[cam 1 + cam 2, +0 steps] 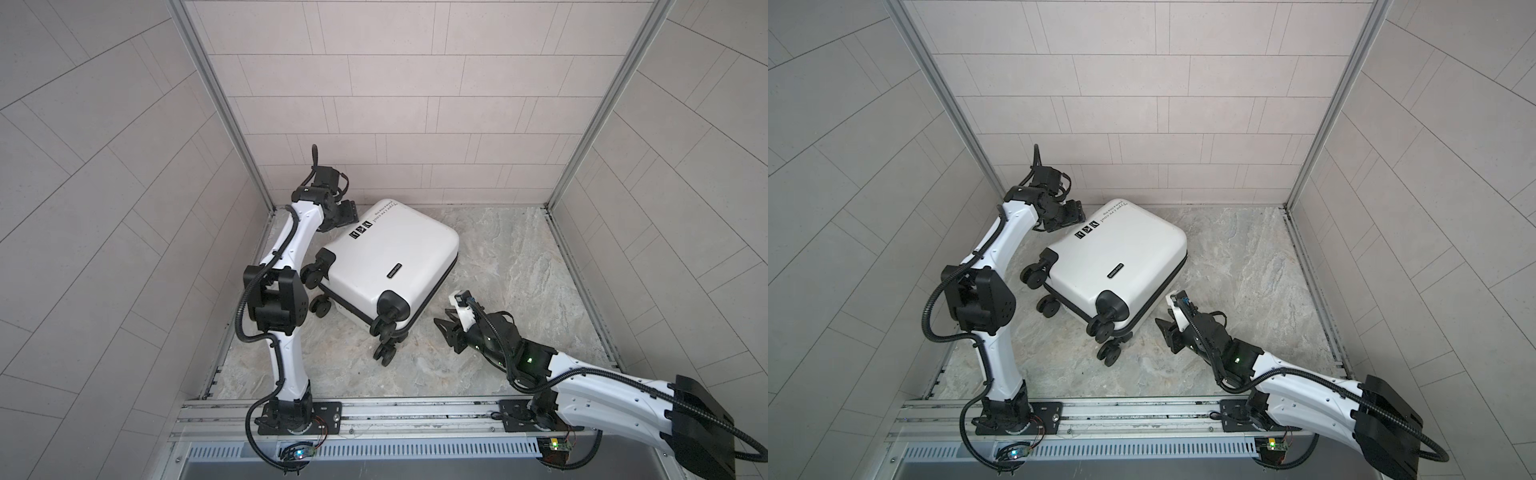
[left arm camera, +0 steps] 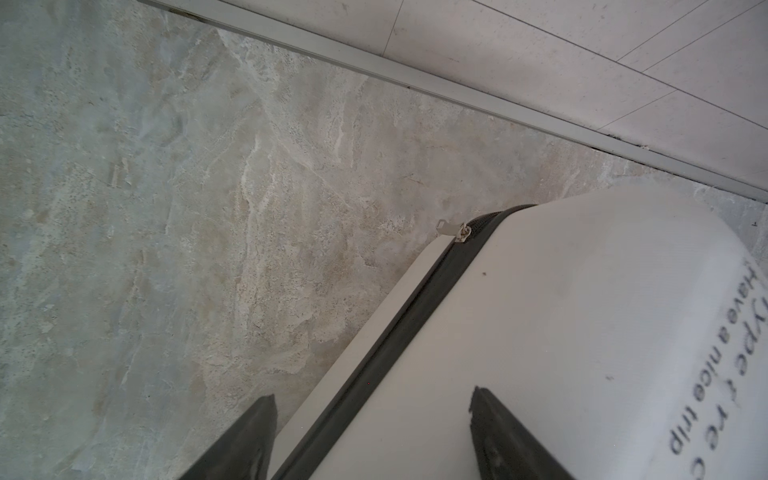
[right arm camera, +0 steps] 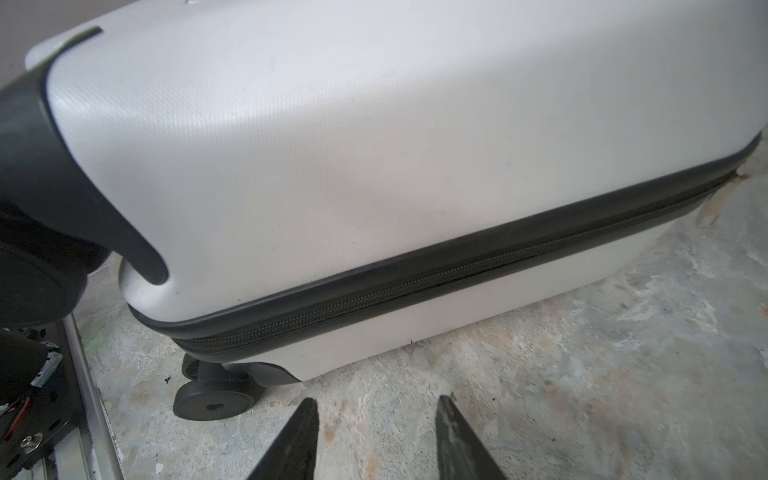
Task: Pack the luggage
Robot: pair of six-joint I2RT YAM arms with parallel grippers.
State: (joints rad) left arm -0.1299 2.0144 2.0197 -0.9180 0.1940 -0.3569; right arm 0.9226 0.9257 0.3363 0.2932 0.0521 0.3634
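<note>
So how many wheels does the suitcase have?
4 wheel sets on the luggage: two on the left side in both top views, two at its near corner. Each looks doubled; some wheels may be hidden.

The suitcase [image 1: 386,257] lies flat and askew on the floor [image 1: 498,257], near the back wall [image 1: 395,124], with its wheels [image 1: 384,353] toward the front left. The left gripper [image 1: 348,212] hangs over its back left corner. The right gripper [image 1: 445,330] sits low to its front right, apart from it.
</note>
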